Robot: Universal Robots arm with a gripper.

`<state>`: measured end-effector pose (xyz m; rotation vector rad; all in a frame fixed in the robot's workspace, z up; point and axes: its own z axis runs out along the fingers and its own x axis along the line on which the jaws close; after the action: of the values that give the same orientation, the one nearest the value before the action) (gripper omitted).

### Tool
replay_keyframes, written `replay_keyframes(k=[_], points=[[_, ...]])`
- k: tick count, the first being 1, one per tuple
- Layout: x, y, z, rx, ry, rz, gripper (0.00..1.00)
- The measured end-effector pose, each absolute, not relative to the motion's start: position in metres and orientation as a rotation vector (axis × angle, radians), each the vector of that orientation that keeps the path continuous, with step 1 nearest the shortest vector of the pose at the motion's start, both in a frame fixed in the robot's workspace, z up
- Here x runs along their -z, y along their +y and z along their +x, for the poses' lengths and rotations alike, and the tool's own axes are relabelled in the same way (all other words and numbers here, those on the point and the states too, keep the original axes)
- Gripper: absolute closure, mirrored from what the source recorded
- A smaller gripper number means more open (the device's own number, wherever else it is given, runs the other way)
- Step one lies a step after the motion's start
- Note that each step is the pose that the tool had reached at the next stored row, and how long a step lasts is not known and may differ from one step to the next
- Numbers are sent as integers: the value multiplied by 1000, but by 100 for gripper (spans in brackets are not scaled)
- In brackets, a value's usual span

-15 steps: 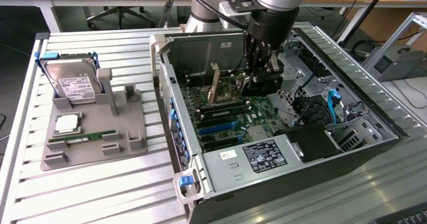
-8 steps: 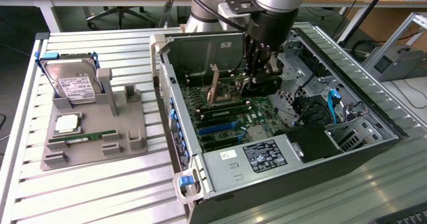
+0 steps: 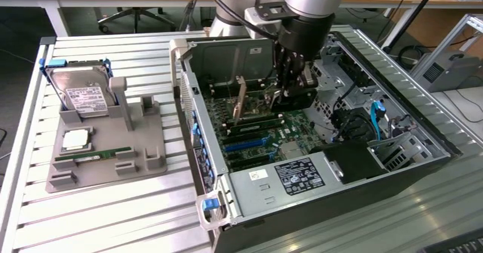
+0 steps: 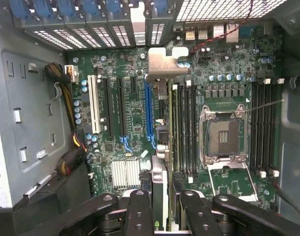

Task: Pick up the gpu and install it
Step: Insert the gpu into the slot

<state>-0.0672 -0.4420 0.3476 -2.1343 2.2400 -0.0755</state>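
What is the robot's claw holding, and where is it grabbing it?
The gripper holds the gpu by its top edge, upright inside the computer case.

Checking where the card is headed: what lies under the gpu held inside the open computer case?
Under the green gpu with silver bracket, gripped edge-on by the gripper, lies the green motherboard with its blue slot. The card's body covers whatever sits directly beneath it.

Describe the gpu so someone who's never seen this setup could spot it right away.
Find the open computer case lying on the slatted table. Inside it, under the robot's gripper, the gpu stands on edge over the motherboard, clamped between the fingers. It is the one card standing tall there, with a silver end bracket, unlike the low RAM sticks beside it.
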Motion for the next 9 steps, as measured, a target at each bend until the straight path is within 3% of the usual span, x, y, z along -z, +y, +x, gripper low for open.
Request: replay_keyframes(k=[9], points=[[-327,-448,-78,82,2230,-2150,73]])
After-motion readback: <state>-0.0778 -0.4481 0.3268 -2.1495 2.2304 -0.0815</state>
